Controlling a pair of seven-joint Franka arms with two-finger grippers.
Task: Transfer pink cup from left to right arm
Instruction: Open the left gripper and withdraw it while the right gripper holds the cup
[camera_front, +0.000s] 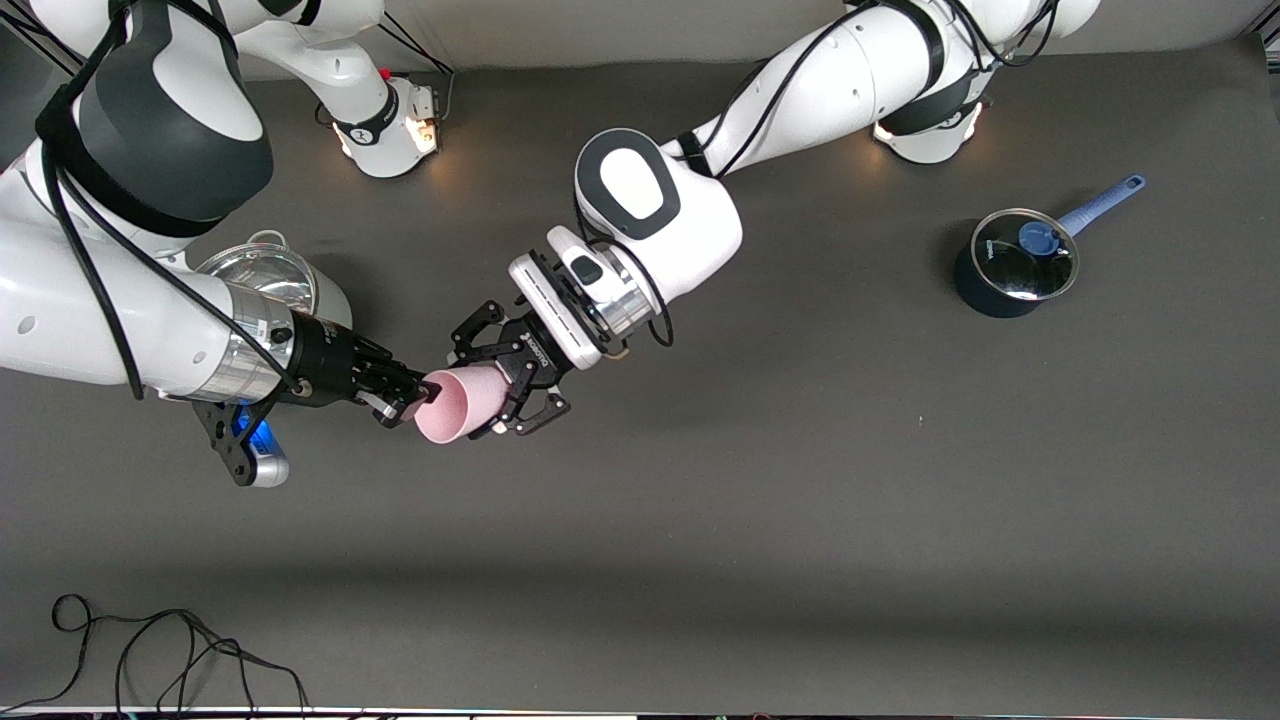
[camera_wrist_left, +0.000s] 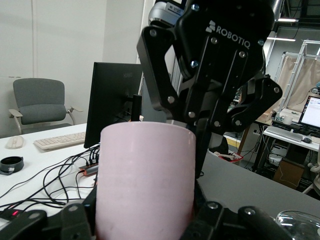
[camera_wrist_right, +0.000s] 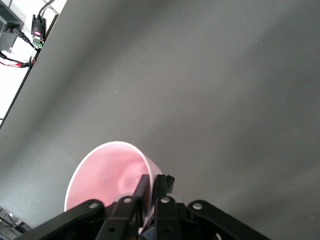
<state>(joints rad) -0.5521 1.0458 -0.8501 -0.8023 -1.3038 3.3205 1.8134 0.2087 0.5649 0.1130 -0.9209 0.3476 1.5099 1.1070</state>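
Above the dark table (camera_front: 800, 500), the pink cup (camera_front: 455, 403) is gripped by both end effectors. Its body is clenched by the left end effector (camera_front: 505, 375), its rim pinched by the right end effector (camera_front: 415, 400). It is judged light, thin and slippery, best held at the rim.

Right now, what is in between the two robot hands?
The pink cup lies there, on its side in the air. The left gripper clamps its body; the right gripper pinches its rim, seen in the front view.

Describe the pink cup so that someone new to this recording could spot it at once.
Over the middle of the dark table, the two arms meet. Between them, held off the surface, is the pink cup: the left gripper clamps its body, while the right gripper pinches its rim. It is pale pink, handleless, and far smaller than the steel pot or the lidded blue saucepan.
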